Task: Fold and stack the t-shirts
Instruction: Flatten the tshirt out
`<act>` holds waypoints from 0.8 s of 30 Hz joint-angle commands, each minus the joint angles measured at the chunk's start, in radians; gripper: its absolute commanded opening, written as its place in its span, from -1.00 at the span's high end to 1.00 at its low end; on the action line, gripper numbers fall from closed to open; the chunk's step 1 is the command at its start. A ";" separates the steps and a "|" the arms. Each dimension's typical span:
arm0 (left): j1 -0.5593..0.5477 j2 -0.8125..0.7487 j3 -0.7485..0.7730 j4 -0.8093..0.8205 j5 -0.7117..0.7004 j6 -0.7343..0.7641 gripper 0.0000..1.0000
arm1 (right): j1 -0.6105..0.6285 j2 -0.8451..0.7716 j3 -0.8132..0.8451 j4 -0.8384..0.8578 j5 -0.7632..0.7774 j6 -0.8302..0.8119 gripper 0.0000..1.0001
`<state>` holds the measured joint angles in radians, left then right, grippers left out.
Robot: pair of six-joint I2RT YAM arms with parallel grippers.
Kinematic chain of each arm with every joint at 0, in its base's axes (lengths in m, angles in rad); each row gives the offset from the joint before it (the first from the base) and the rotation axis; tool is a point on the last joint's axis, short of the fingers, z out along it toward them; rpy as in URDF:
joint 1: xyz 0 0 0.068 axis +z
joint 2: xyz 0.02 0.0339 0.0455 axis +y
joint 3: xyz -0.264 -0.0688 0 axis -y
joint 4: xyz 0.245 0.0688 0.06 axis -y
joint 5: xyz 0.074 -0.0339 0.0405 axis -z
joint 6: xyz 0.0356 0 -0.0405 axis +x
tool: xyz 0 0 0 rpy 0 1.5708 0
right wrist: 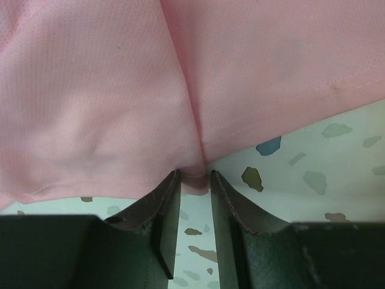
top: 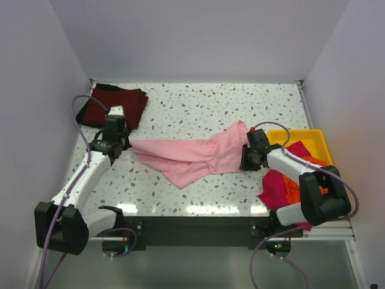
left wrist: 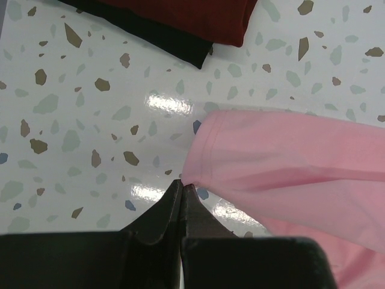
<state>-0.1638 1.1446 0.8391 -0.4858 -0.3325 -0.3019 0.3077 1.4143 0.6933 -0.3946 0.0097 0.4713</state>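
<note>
A pale pink t-shirt [top: 192, 155] lies crumpled and stretched across the middle of the table. My left gripper [top: 124, 144] is shut on its left corner, pinched at the tips in the left wrist view [left wrist: 182, 185]. My right gripper [top: 245, 159] is part open around the hem at its right side. In the right wrist view [right wrist: 195, 177] a fold of pink cloth [right wrist: 120, 90] sits between the nearly closed fingertips. A folded dark maroon t-shirt [top: 117, 103] lies at the back left on a black one [left wrist: 162, 39]. Magenta [top: 274, 186] and orange [top: 292, 191] t-shirts spill from the tray.
A shallow yellow tray [top: 313, 137] stands at the right edge, close behind my right arm. White walls close in the table on the left, back and right. The speckled tabletop [top: 204, 108] shows behind the pink shirt.
</note>
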 commanded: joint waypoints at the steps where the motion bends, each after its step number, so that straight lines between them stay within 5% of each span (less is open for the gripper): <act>1: 0.009 -0.022 -0.001 0.042 0.007 0.020 1.00 | -0.002 -0.023 -0.041 -0.007 0.029 0.001 0.37; 17: 0.010 -0.022 -0.002 0.046 0.020 0.024 1.00 | -0.002 -0.015 -0.075 0.043 -0.001 -0.007 0.34; 20: 0.010 -0.023 -0.002 0.046 0.018 0.023 1.00 | -0.002 0.011 -0.071 0.056 -0.007 -0.008 0.51; 24: 0.009 -0.025 -0.008 0.049 0.023 0.024 1.00 | -0.001 0.005 -0.061 0.024 -0.008 -0.013 1.00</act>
<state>-0.1638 1.1439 0.8371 -0.4828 -0.3176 -0.2943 0.3065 1.3876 0.6468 -0.3286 0.0044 0.4671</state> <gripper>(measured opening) 0.013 0.071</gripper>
